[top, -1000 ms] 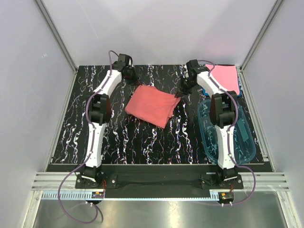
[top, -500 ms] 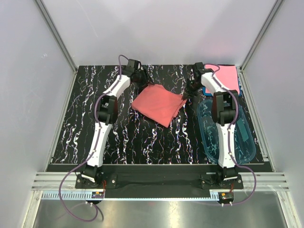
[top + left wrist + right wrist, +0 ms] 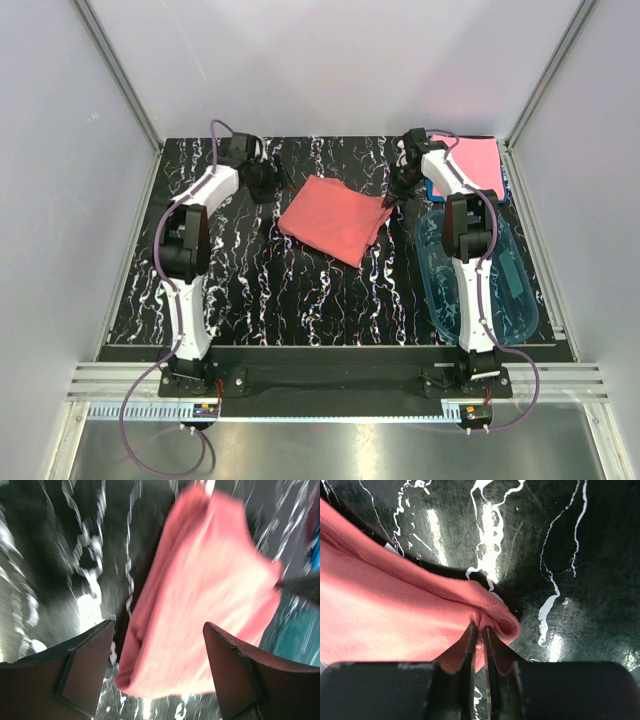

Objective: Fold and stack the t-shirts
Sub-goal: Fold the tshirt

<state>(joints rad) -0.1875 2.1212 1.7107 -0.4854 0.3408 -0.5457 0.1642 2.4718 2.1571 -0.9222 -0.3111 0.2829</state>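
One salmon t-shirt point(image 3: 335, 217) lies folded on the black marbled desk point(image 3: 300, 290), toward its far middle. The right gripper point(image 3: 480, 630) is nearly closed, pinching the shirt's right corner between narrow jaws. The left gripper point(image 3: 157, 627) stands wide apart just off the shirt's left edge, holding nothing. At the far right corner a pink t-shirt point(image 3: 472, 158) rests on a blue t-shirt point(image 3: 506, 186), just behind a clear blue tub point(image 3: 515, 300).
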